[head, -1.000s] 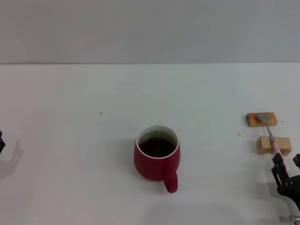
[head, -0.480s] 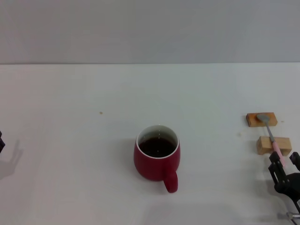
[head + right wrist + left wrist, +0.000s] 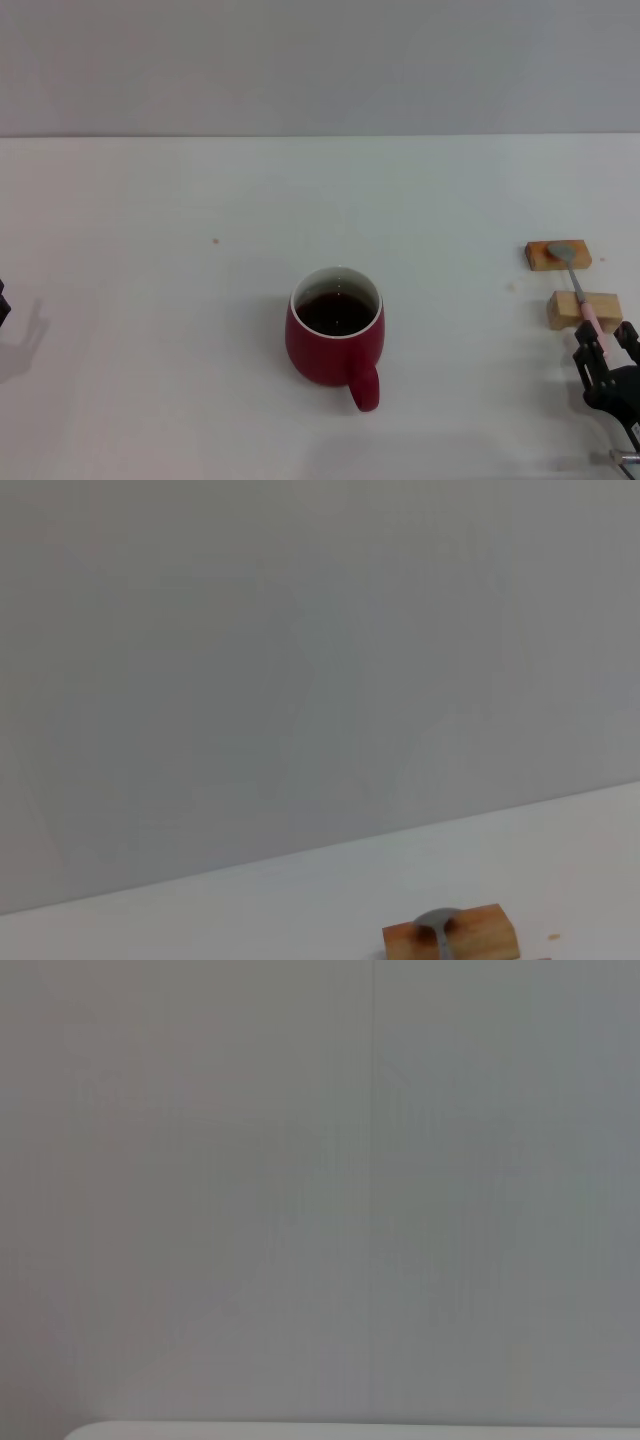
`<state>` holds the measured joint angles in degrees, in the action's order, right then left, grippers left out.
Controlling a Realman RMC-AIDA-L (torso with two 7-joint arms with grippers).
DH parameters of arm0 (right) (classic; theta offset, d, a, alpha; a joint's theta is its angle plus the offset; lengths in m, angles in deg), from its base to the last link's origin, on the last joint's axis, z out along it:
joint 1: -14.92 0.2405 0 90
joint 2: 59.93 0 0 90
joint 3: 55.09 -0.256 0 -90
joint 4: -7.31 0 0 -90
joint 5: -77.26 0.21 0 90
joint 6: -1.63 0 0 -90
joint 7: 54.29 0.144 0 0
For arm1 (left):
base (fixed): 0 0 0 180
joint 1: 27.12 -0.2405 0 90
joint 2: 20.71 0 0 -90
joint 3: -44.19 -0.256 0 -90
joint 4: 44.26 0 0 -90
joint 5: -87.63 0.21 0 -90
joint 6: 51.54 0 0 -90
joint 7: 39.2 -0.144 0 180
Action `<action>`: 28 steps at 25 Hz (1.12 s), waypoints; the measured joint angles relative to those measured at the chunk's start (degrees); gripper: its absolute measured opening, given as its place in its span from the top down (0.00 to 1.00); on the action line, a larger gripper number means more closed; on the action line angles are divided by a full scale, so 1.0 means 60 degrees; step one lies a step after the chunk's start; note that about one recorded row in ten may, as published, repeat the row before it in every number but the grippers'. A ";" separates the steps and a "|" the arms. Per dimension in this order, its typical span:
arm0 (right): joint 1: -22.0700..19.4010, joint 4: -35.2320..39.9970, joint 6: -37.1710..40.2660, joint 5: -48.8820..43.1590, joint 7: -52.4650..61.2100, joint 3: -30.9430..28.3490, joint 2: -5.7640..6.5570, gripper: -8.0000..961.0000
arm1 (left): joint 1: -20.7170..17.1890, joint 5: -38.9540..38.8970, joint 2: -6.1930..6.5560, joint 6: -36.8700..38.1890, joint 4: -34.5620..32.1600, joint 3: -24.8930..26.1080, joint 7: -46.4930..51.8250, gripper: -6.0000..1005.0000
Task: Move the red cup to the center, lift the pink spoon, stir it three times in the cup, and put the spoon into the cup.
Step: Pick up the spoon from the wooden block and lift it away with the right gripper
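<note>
Cup: dark red, upright near the middle of the table, dark liquid inside, loop handle turned toward the robot.
Spoon: lies across two wooden blocks at the table's right side; grey bowl on the far block, pink handle over the near block, handle end pointing at the robot.
Right end effector: low at the near right edge, fingers apart on either side of the handle's tip; whether they touch it cannot be told.
Left end effector: only a dark sliver at the far left edge, well apart from the cup; finger state cannot be told.
Right wrist view: far block with the spoon bowl on it, wall behind.
</note>
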<state>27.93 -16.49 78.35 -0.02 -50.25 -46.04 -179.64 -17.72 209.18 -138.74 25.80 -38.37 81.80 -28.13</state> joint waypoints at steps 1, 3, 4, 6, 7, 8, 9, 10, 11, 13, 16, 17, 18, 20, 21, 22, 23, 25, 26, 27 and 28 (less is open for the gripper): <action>0.0000 -0.0001 0.0000 0.0014 0.0000 -0.0001 0.0000 0.49 | 0.0000 0.0000 -0.0001 0.0000 0.0000 0.0000 0.0000 0.15; 0.0000 -0.0007 0.0000 0.0025 0.0004 -0.0001 0.0002 0.50 | 0.0000 0.0000 -0.0001 -0.0001 0.0000 0.0000 0.0000 0.15; 0.0000 -0.0012 0.0000 0.0028 0.0007 -0.0001 0.0006 0.51 | 0.0000 0.0000 -0.0001 -0.0001 0.0000 0.0000 0.0000 0.15; 0.0000 -0.0016 0.0000 0.0031 0.0010 -0.0001 0.0008 0.52 | 0.0000 0.0000 -0.0001 -0.0001 0.0000 0.0000 0.0000 0.15; 0.0000 -0.0015 0.0000 0.0035 0.0012 -0.0001 0.0010 0.52 | 0.0001 0.0000 0.0000 0.0000 0.0000 0.0000 0.0000 0.15; 0.0000 -0.0013 -0.0002 0.0039 0.0012 -0.0001 0.0010 0.52 | 0.0001 0.0000 0.0000 0.0000 0.0000 0.0000 0.0000 0.15; 0.0000 -0.0007 -0.0004 0.0041 0.0013 -0.0001 0.0010 0.53 | 0.0001 0.0000 0.0000 0.0000 0.0000 0.0000 0.0000 0.15; 0.0000 -0.0003 -0.0008 0.0041 0.0014 0.0000 0.0008 0.53 | 0.0001 0.0000 0.0000 0.0000 0.0000 0.0000 0.0000 0.15; 0.0000 -0.0001 -0.0010 0.0036 0.0014 -0.0001 0.0008 0.53 | 0.0001 0.0000 0.0000 0.0000 0.0000 0.0000 0.0000 0.15; 0.0000 -0.0007 -0.0013 0.0017 0.0015 -0.0001 0.0008 0.53 | 0.0001 0.0000 0.0000 -0.0001 0.0000 0.0000 0.0000 0.15; 0.0000 -0.0016 -0.0015 0.0010 0.0015 -0.0001 0.0011 0.53 | 0.0000 0.0000 0.0000 -0.0001 0.0000 0.0000 0.0000 0.15; 0.0000 -0.0017 -0.0015 0.0009 0.0015 0.0000 0.0012 0.56 | -0.0001 0.0000 -0.0001 0.0000 0.0000 0.0000 0.0000 0.15; 0.0000 -0.0018 -0.0015 0.0009 0.0015 0.0001 0.0014 0.58 | -0.0005 0.0000 0.0000 -0.0001 0.0000 0.0000 0.0000 0.15; 0.0000 -0.0018 -0.0015 0.0006 0.0015 0.0010 0.0016 0.63 | -0.0010 0.0001 -0.0001 -0.0001 0.0000 0.0000 0.0000 0.15; 0.0000 -0.0018 -0.0015 0.0004 0.0015 0.0016 0.0015 0.66 | -0.0010 0.0000 0.0000 -0.0001 0.0000 0.0000 0.0000 0.15; 0.0000 -0.0018 -0.0017 0.0003 0.0015 0.0019 0.0016 0.66 | -0.0012 0.0000 -0.0001 0.0000 0.0000 0.0000 0.0000 0.15; 0.0000 -0.0018 -0.0020 0.0001 0.0015 0.0023 0.0016 0.66 | -0.0013 0.0001 0.0000 -0.0001 0.0000 0.0000 0.0000 0.15; 0.0000 -0.0018 -0.0034 -0.0002 0.0015 0.0027 0.0016 0.66 | -0.0014 0.0001 -0.0001 -0.0001 0.0000 0.0000 0.0000 0.15; 0.0000 -0.0018 -0.0060 -0.0004 0.0015 0.0027 0.0016 0.66 | -0.0014 0.0001 -0.0001 -0.0001 0.0000 0.0001 0.0000 0.15; 0.0001 -0.0018 -0.0086 -0.0004 0.0015 0.0024 0.0016 0.66 | -0.0014 0.0000 0.0000 -0.0001 0.0000 0.0000 0.0000 0.15; 0.0000 -0.0018 -0.0120 -0.0005 0.0015 0.0019 0.0016 0.67 | -0.0015 0.0000 -0.0001 0.0000 0.0000 0.0000 0.0000 0.15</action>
<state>27.93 -16.59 77.64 -0.05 -50.16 -45.93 -179.55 -17.81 209.18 -138.75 25.80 -38.37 81.81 -28.13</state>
